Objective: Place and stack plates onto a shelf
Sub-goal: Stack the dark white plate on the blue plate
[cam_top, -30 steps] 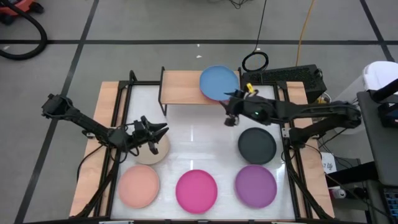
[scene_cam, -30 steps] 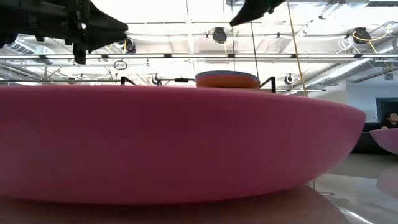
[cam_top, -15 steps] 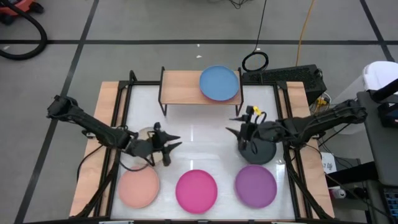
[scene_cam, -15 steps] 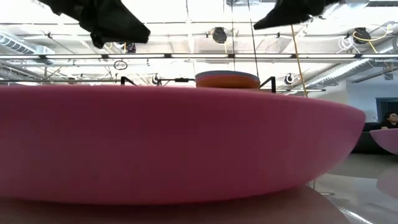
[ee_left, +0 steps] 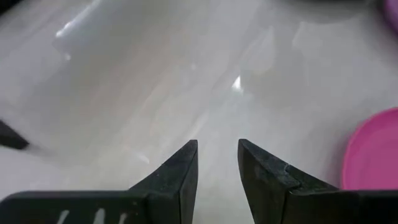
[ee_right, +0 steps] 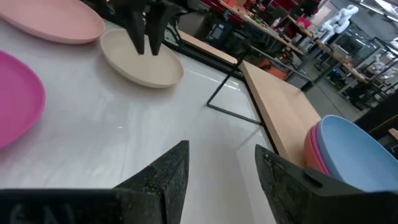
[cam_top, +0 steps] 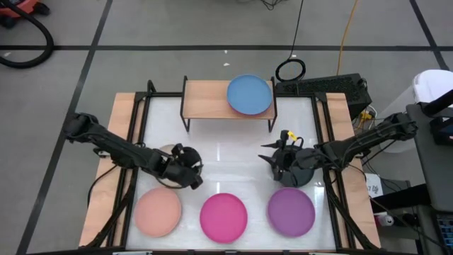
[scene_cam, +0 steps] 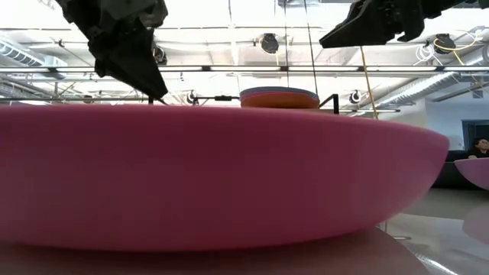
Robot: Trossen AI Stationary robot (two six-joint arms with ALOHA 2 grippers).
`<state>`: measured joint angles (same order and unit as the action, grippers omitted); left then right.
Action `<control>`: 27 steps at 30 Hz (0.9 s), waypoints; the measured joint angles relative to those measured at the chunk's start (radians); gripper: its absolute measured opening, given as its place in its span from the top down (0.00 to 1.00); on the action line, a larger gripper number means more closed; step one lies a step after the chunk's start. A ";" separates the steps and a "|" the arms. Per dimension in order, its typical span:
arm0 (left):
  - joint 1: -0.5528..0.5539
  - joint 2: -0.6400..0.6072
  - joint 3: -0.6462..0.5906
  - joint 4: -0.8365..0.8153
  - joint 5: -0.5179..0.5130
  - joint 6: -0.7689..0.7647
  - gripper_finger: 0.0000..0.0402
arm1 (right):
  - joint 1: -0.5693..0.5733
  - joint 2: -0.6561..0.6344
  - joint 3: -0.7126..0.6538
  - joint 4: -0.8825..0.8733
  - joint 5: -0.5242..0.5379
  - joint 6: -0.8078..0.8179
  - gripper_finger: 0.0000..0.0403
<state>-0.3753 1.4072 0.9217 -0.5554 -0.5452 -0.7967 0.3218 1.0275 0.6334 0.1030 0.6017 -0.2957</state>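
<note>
The light-wood shelf (cam_top: 212, 99) stands at the table's far edge. A blue plate (cam_top: 249, 94) tops a stack on its right half (ee_right: 348, 146). The beige plate (ee_right: 140, 59) lies on the table's left, mostly hidden under the left arm in the high view. My left gripper (cam_top: 191, 175) is open and points down at a slant toward bare table right of the beige plate. The black plate (cam_top: 299, 177) lies on the right. My right gripper (cam_top: 272, 159) is open and hovers over the black plate's left edge. Peach (cam_top: 158, 212), magenta (cam_top: 224, 216) and purple (cam_top: 291, 211) plates lie in the near row. My left gripper comes from above with its fingertips (ee_right: 149, 50) still well above the table. Its own wrist view shows only white table between the fingers.
The shelf's left half (cam_top: 202, 95) is bare wood. A black cable ring (cam_top: 290, 69) lies on the floor beyond the table. Bare white table top (cam_top: 230, 159) lies between the two grippers. The magenta plate (scene_cam: 221, 176) fills the low view's foreground.
My right gripper has drawn back from the shelf toward the near edge and come over the black plate. My left gripper has moved toward the near edge and to the right, dropped lower and tipped to point down toward bare table between the plates. No plate has moved.
</note>
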 joint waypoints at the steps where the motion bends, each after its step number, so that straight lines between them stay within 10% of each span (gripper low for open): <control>1: 0.002 0.017 0.016 -0.025 0.012 -0.013 0.71 | 0.000 0.000 0.000 0.002 0.000 0.000 0.59; 12: 0.037 0.215 0.191 -0.453 0.182 -0.256 0.71 | 0.000 0.000 0.000 0.007 0.000 0.021 0.59; 27: 0.116 0.284 0.174 -0.408 0.206 -0.265 0.71 | 0.000 0.000 0.000 0.006 0.000 0.040 0.59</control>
<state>-0.2593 1.6913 1.0958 -0.9630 -0.3394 -1.0622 0.3218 1.0275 0.6334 0.1089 0.6018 -0.2561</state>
